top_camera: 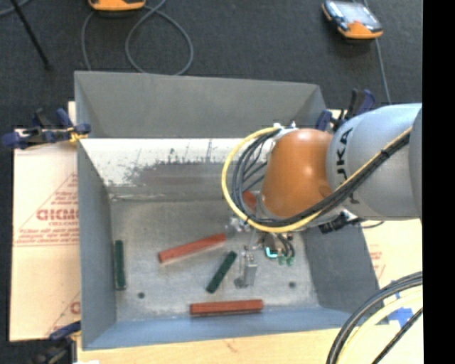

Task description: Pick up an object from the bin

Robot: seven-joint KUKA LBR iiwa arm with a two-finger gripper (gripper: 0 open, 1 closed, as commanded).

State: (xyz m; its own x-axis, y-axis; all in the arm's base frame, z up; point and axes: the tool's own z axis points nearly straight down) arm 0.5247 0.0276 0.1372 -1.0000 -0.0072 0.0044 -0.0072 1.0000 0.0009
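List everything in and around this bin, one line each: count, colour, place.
Bin: one, grey, middle of the view.
Slanted bar: one, orange-red, middle of the bin floor.
Flat bar: one, brown-red, along the near wall.
Left stick: one, dark green, beside the left wall.
Middle stick: one, dark green, slanted, just left of the pincer.
Devices: two, orange and black, on the dark floor at the top edge.
Arm: one, silver-grey with an orange cover, reaching in from the right.
Pincer: one, grey, low over the bin floor.
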